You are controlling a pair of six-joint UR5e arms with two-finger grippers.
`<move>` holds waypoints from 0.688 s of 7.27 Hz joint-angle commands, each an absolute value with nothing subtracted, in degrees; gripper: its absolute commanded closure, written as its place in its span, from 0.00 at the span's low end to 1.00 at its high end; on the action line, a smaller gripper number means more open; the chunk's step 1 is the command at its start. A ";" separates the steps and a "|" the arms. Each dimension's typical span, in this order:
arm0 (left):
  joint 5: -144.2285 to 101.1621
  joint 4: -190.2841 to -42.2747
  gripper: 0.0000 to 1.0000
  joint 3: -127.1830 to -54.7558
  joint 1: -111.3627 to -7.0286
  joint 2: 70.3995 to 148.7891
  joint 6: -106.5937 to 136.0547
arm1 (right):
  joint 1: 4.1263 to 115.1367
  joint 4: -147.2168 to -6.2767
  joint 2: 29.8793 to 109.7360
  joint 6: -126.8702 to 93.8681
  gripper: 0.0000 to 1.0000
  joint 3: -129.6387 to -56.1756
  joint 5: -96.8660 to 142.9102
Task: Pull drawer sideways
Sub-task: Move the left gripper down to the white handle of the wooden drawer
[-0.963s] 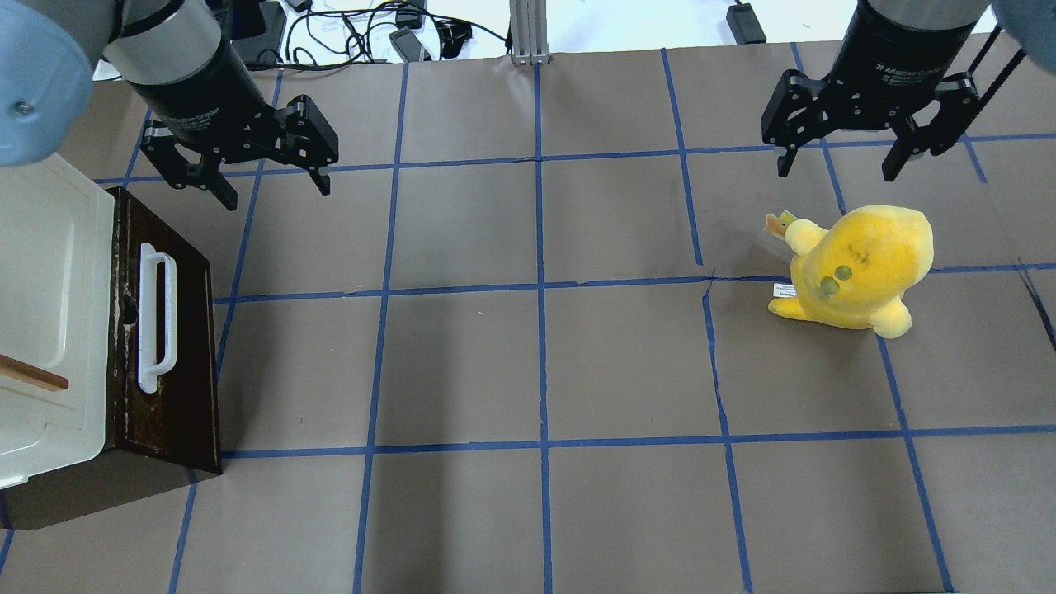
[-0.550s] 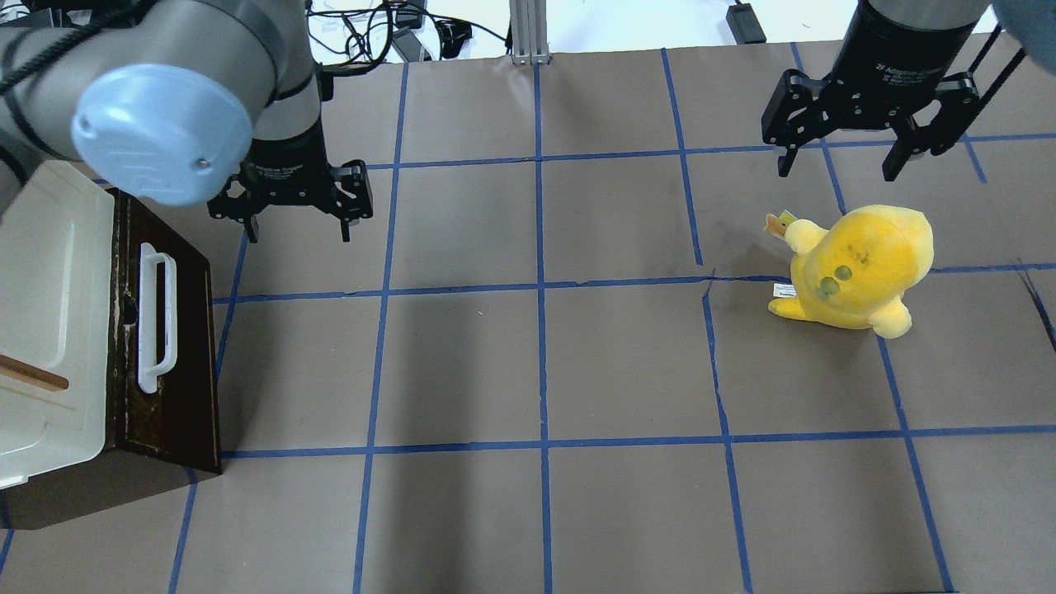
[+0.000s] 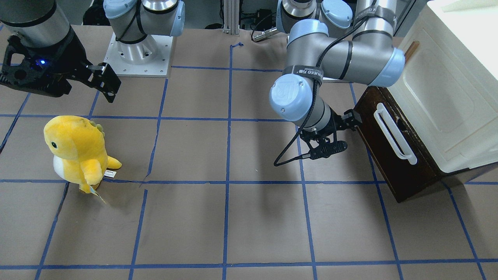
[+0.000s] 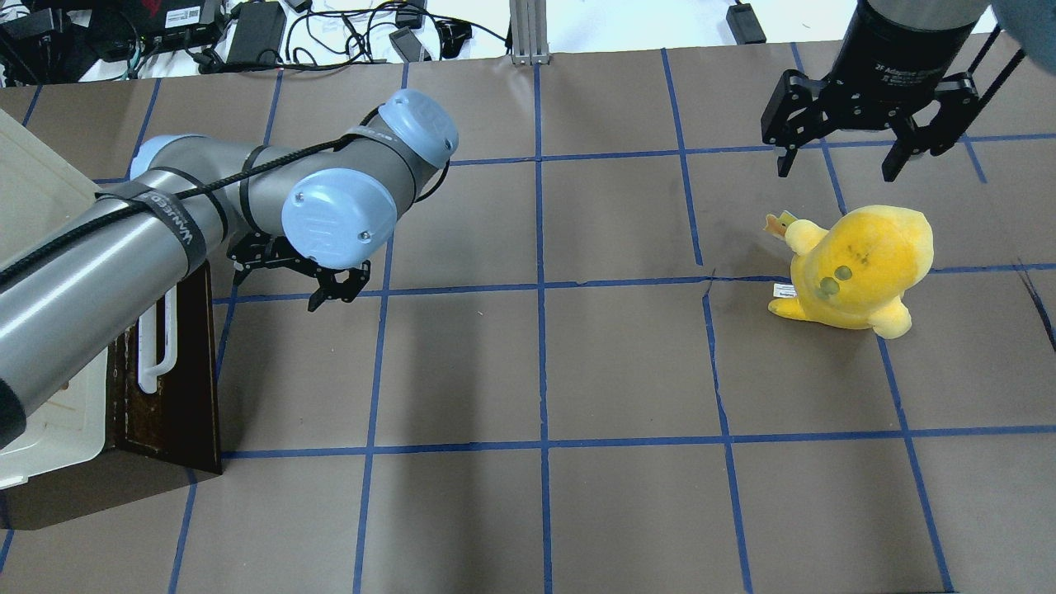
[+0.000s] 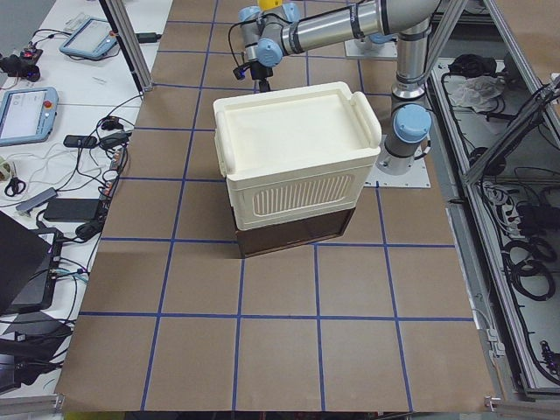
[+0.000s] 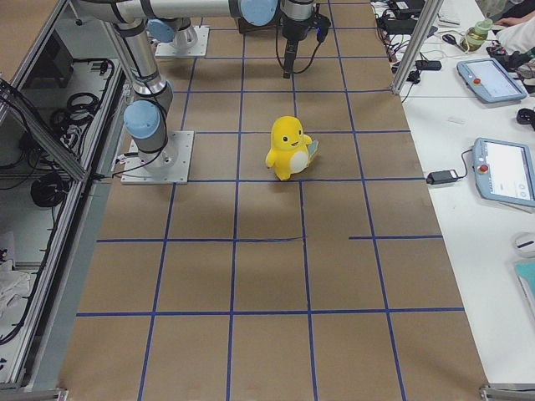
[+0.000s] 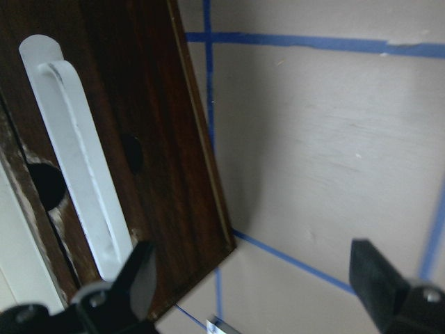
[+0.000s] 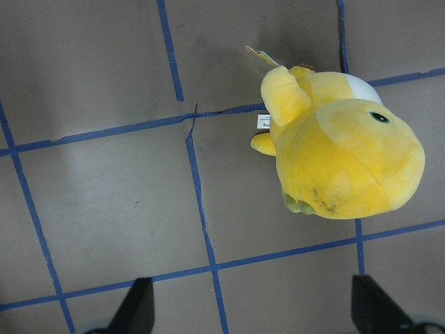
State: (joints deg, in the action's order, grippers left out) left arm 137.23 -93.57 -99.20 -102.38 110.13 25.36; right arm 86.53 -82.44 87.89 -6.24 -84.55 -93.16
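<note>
Shallow drawer with dark brown wooden front point(image 7: 163, 97), long white plastic bar handle point(image 7: 73, 156): at the brown-papered table's point(image 4: 627, 363) left end. The handle is plain in the left wrist view and half hidden by the arm overhead. Left gripper point(image 7: 257, 285): jaws spread wide, empty, just beside the drawer front; right gripper point(image 4: 836, 169): the same, empty.

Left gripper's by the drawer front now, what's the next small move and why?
Probably ease the left gripper sideways toward the white bar handle until its open fingers straddle it. The handle on the drawer lies outside the finger gap; nothing is gripped.
</note>
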 commanded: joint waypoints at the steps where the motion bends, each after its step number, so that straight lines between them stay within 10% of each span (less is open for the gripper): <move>1: 153.83 -97.91 0.00 -102.81 -102.92 113.80 28.55 | 86.57 -82.44 87.89 -6.24 0.00 -84.55 -93.16; 5: 164.78 -98.52 0.00 -106.26 -96.18 116.02 34.54 | 86.57 -82.44 87.89 -6.24 0.00 -84.55 -93.16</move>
